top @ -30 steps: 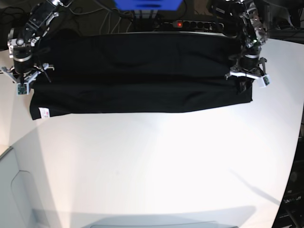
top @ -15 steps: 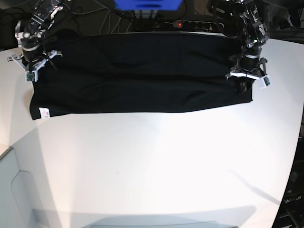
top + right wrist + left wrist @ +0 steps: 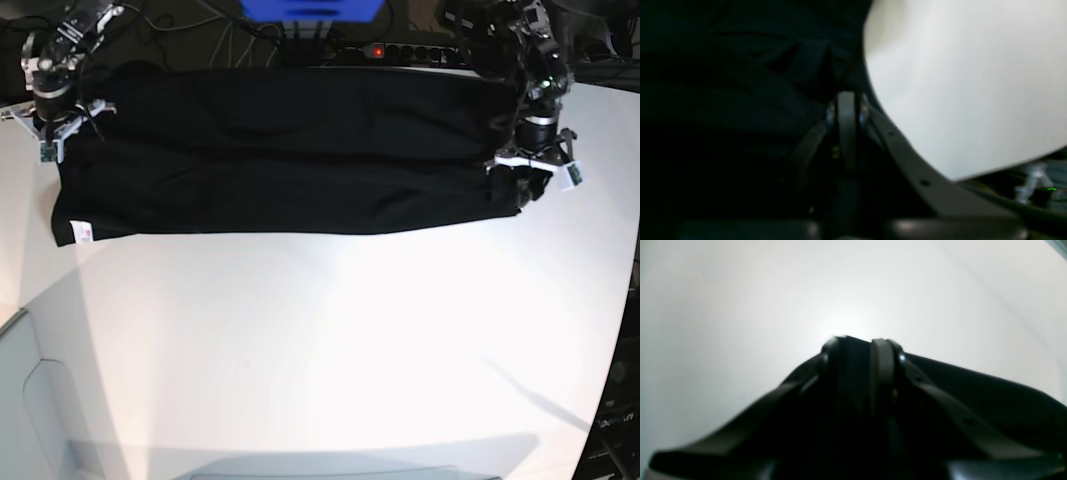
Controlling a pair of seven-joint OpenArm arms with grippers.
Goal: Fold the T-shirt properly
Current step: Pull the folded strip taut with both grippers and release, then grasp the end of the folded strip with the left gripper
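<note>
Across the far half of the white worktop (image 3: 330,350) we've got the T-shirt (image 3: 290,150) laid out as a long black band, already doubled over lengthwise, with a crease line running end to end. White tag (image 3: 84,236) sits at the near corner on our right-arm side. No print showing, so we read the graphic face as folded inward or facing down.

Right hand (image 3: 47,122): clenched, fingers together on a thin fold of cloth in the wrist view. It sits at the far corner of the cloth on its end, gripping the dark fabric. Holding the cloth and pulling it.

Left hand (image 3: 520,180): at the opposite end of the band, raised above the cloth edge. Wrist view shows the fingers (image 3: 882,370) part open with a dark layer between them, not pinching the T-shirt end. Fabric bunches and lifts slightly there, but not in a grip.

Why one per end: the band is long, so each end needs its own control to keep the crease straight.

Judgement: lengthwise fold done; crosswise folds remain. Risk is the gripped end dragging the layers out of line.
</note>
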